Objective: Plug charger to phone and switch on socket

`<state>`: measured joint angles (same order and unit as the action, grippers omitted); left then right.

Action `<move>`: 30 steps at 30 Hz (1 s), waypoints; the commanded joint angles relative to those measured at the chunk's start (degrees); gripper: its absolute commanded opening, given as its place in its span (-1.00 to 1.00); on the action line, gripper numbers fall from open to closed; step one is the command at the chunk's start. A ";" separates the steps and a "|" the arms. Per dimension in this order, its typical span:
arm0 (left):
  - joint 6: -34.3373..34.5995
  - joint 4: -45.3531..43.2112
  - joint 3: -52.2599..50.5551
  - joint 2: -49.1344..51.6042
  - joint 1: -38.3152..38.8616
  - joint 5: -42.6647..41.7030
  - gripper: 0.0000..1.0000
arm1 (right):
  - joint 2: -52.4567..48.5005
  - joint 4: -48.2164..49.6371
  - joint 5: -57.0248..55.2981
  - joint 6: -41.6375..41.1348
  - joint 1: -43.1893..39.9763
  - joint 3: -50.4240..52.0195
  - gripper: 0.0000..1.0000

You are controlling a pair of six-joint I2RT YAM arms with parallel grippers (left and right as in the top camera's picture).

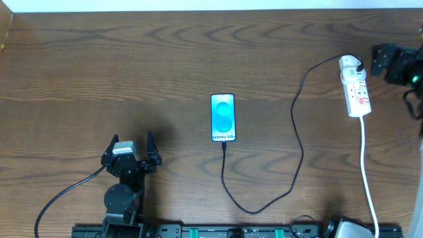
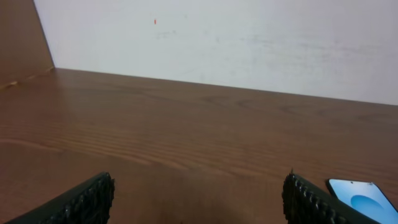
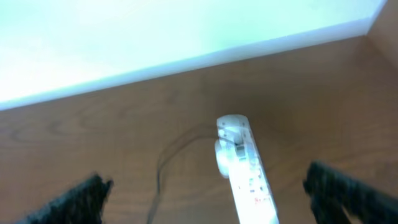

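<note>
Drawing the right arm back to rest is judged the step in hand, since the plugging part looks done. Item, phone (image 1: pixel 223 118): flat on the table (image 1: pixel 99 66) at centre, screen lit blue, long axis running 12 to 6 o'clock. Item, charger (image 1: pixel 295 132): its black cable (image 1: pixel 225 172) meets the phone's 6 o'clock edge (seated, as far as the overhead view can show), loops toward 5 o'clock, then climbs to the white adapter (image 1: pixel 350 64) sitting in the socket's 12 o'clock end. Item, socket: white strip at 2 o'clock of the phone, well apart from it, red switch marks (image 1: pixel 361 99) on its face, white lead (image 1: pixel 365 172) trailing to 6 o'clock. Item, right gripper (image 1: pixel 380 59): just at 3 o'clock of the adapter, fingers (image 3: pixel 348 193) spread wide, holding nothing; its wrist view shows the strip ahead between them, blurred. Item, left gripper (image 1: pixel 132 144): at 8 o'clock of the phone, well apart, fingers parted and empty. Next move, by judgement: bring the right arm back to its rest place near the robot's base, fingers empty, without knocking the adapter.
</note>
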<state>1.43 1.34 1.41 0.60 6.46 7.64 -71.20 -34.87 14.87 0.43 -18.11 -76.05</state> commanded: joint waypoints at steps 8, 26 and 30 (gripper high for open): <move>-0.52 2.27 -1.18 -0.37 -0.28 0.11 0.72 | 23.54 24.65 -2.51 0.02 4.44 36.57 0.98; -0.52 2.27 -1.18 -0.37 -0.28 0.11 0.73 | 55.34 41.33 -2.89 -4.61 7.82 75.73 0.99; -0.52 2.27 -1.18 -0.37 -0.28 0.09 0.72 | 61.79 34.12 -2.97 -4.61 7.82 75.73 0.99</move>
<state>1.43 1.52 1.48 0.58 6.42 7.40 -13.26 2.04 12.53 -3.46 -10.94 -0.38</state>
